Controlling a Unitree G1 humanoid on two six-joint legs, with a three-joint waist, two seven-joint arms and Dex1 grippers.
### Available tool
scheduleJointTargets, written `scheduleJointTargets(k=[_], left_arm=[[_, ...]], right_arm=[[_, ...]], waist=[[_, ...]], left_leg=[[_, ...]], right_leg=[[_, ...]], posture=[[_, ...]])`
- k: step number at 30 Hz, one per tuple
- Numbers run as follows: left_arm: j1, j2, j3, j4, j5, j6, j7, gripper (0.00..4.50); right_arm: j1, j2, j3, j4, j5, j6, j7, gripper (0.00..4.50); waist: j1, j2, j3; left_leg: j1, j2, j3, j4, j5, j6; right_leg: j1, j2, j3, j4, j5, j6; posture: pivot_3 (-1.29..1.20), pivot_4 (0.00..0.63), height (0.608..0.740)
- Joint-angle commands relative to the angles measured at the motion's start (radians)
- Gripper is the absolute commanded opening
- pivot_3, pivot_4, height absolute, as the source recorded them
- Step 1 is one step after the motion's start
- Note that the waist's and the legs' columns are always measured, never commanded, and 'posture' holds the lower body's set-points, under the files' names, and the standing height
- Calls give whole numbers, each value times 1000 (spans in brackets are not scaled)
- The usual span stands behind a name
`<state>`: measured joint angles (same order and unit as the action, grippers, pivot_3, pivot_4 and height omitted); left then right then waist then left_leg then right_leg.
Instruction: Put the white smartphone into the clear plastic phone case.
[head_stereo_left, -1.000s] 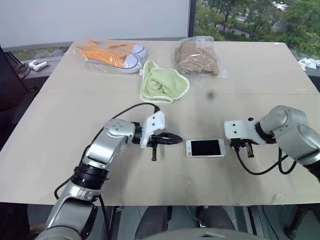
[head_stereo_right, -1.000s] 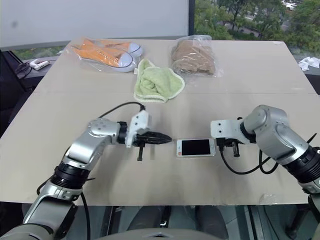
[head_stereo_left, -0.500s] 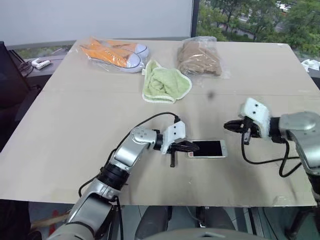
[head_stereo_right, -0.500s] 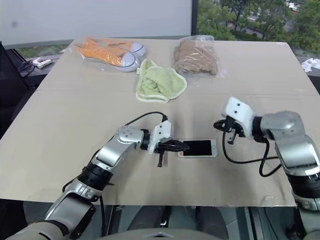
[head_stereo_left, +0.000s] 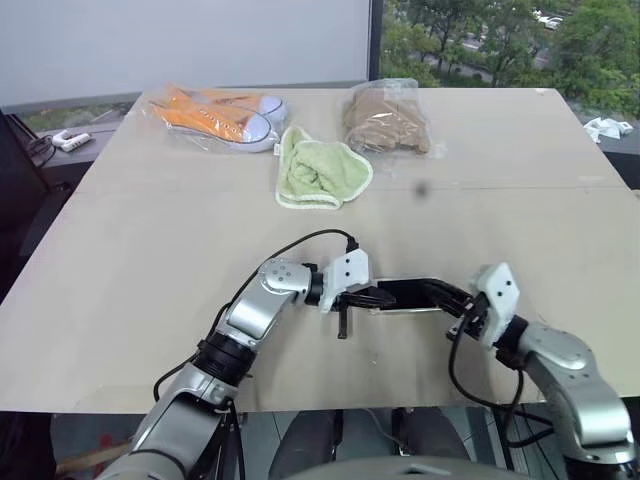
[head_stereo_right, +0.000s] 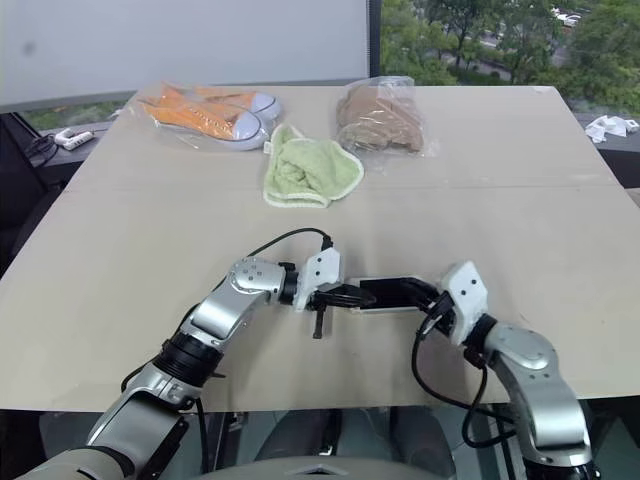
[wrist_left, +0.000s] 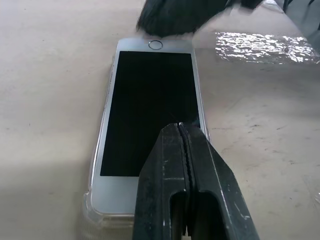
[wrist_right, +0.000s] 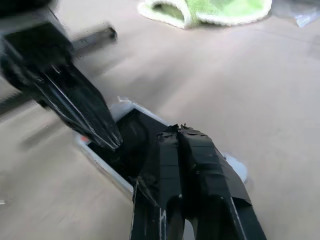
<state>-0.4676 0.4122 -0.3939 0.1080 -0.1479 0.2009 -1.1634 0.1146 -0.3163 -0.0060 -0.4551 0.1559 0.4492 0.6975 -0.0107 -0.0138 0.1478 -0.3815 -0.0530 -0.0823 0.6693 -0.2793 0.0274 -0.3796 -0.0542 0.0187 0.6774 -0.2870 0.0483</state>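
The white smartphone (wrist_left: 147, 110) lies flat, screen up, near the table's front edge. A thin clear rim, the clear plastic phone case (wrist_left: 95, 212), shows around its edge and corner. My left gripper (head_stereo_left: 388, 298) is shut, and its tips rest over the phone's left end. My right gripper (head_stereo_left: 427, 289) is also shut. It points in from the right, with its tips over the phone's right end. In the right wrist view my right gripper (wrist_right: 175, 131) hangs over the dark screen, facing the left gripper (wrist_right: 107, 140).
Orange shoes in a clear bag (head_stereo_left: 215, 112) lie at the far left of the table (head_stereo_left: 150, 260). A green towel (head_stereo_left: 320, 172) lies in the middle, and a bagged brown item (head_stereo_left: 385, 118) at the far right of centre. Black cables loop from both wrists.
My right gripper has swung in from the right, and turned, until its tips are over the phone's right end. My left gripper came onto the left end earlier and has stayed there since.
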Motion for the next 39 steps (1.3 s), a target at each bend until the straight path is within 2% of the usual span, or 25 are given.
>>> scheduleJointTargets(k=[1,12,19,23,29,33,39], left_arm=[[-2,4,-1,-22,3,2,-4,0],[9,22,9,-33,4,-3,-2,0],[17,27,8,-44,4,-3,3,0],[26,33,12,-59,2,3,8,0],[35,40,16,-71,1,8,15,0],[36,46,20,-74,-1,9,16,0],[36,47,19,-72,-2,7,18,0]], right_arm=[[-13,-43,15,45,-21,-67,-8,30],[21,-219,112,27,-2,152,15,30],[-48,-194,85,37,122,364,-27,30],[-78,-219,100,99,118,448,-57,30],[-98,-267,149,166,98,475,-70,30],[-102,-305,183,162,109,502,-47,30],[-86,-333,192,161,122,532,-70,30]], waist=[[-1,0,0],[3,-4,-3],[2,-8,-10],[-2,-9,-13],[2,-12,-26],[4,-9,-27],[24,-13,-33]], left_leg=[[0,0,0,0,0,0],[1,0,-2,0,-2,4],[2,1,-2,0,-3,4],[3,1,-2,0,-3,5],[7,1,-4,0,-3,5],[20,2,-5,-2,-5,7],[19,3,-5,-3,-6,9]], right_leg=[[0,0,0,0,0,0],[2,0,-1,-1,0,0],[2,-1,-1,-1,0,0],[3,-1,-1,-1,0,0],[9,-1,-3,-5,0,0],[26,-1,-4,-15,-1,-1],[27,-1,-4,-18,-1,-1]], posture=[[0,150,740],[0,150,740],[0,150,740],[0,150,740],[0,150,740],[0,150,740],[0,150,740]])
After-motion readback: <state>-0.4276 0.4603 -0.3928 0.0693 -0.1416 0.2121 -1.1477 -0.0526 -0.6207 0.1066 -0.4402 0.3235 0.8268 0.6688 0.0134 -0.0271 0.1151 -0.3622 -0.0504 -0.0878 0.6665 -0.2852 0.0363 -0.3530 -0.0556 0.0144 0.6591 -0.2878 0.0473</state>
